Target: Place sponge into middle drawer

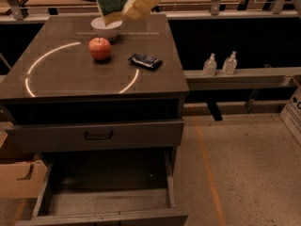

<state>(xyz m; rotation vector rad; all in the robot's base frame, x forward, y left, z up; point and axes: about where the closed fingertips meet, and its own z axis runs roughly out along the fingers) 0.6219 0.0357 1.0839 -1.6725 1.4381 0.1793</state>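
Nearest the camera, the middle drawer (108, 202) stands pulled out, its bare grey floor showing between the side rails. Just above it is a partly open drawer (136, 134) with a black handle, and a cardboard box (19, 178) sits beside the cabinet on the left.

On the worktop (56, 81) lie a red apple (99, 48) and, near it to the right, a dark packet (145, 61). Behind the apple stands a white bowl (106, 28).

Farthest back and highest, the hand (141, 1) is clenched on the sponge (112, 3). It holds the sponge in the air above the bowl, tilted, with the green side up. The sponge is well apart from the drawer it belongs in.

The risks come from the long way down. The hold looks to be on one end of a soft block, so a quick swing could make it twist or slip out and land on the worktop or the floor. A low path forward might clip the bowl or set the apple rolling. The partly open upper drawer overhangs the back of the lower one, so only the front part can be reached from above. Letting go too far back or too early would leave the sponge on the drawer's edge or outside it.
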